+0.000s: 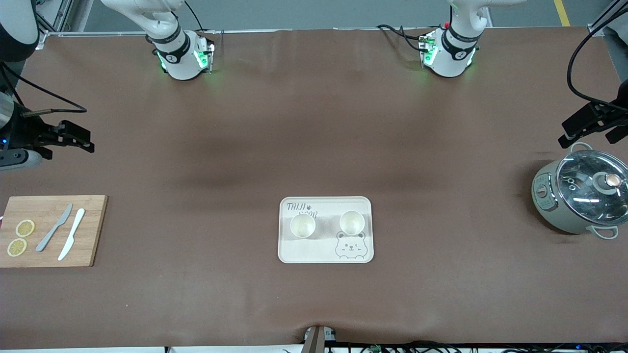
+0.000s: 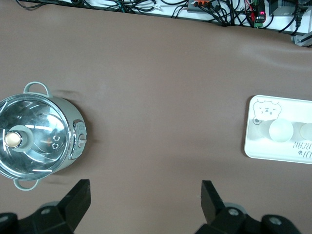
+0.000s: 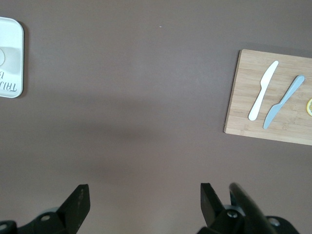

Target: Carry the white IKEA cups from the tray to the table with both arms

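Note:
Two white cups stand upright, side by side and apart, on the cream bear-printed tray [image 1: 324, 252]: one [image 1: 302, 226] toward the right arm's end, the other [image 1: 352, 222] toward the left arm's end. The tray [image 2: 258, 146] and a cup [image 2: 281, 130] also show in the left wrist view. My left gripper [image 1: 586, 125] is open and empty, held over bare table beside the pot; its open jaws show in the left wrist view [image 2: 145, 192]. My right gripper [image 1: 73, 138] is open and empty over bare table close to the cutting board; it also shows in the right wrist view [image 3: 145, 195].
A grey-green pot with a glass lid [image 1: 581, 193] stands at the left arm's end. A wooden cutting board [image 1: 49, 245] at the right arm's end carries a grey knife [image 1: 54, 228], a white knife [image 1: 71, 234] and two lemon slices [image 1: 24, 228]. Brown table [image 1: 314, 122] lies between.

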### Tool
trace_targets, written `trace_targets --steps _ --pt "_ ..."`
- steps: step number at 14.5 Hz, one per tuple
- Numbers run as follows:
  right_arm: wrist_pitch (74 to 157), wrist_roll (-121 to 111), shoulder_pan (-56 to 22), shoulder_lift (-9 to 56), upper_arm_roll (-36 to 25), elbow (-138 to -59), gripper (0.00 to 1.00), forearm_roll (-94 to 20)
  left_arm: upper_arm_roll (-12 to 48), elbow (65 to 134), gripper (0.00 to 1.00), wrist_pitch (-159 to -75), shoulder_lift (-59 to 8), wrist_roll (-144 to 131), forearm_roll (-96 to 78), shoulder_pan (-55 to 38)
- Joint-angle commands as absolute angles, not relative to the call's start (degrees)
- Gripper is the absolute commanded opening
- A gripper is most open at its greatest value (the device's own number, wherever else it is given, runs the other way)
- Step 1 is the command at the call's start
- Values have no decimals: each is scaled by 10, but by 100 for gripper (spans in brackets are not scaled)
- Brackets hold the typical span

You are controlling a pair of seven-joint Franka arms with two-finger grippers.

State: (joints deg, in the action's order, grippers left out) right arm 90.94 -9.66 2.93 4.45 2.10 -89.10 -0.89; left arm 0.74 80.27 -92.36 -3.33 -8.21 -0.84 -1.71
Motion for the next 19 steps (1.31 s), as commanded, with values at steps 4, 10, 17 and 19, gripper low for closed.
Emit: trace_targets --steps 4,10,17,19 --pt "918 -105 38 25 30 -915 100 -7 9 798 100 -904 -29 -77 -8 -13" --pt "918 -105 35 25 30 -915 100 -7 9 805 100 -901 -31 -74 -8 -12" --pt "918 -103 34 25 32 -915 100 -7 9 809 100 -889 -32 -76 -9 -12" --pt "918 -104 34 26 32 -915 100 -6 9 819 100 -865 -32 -75 -9 -11"
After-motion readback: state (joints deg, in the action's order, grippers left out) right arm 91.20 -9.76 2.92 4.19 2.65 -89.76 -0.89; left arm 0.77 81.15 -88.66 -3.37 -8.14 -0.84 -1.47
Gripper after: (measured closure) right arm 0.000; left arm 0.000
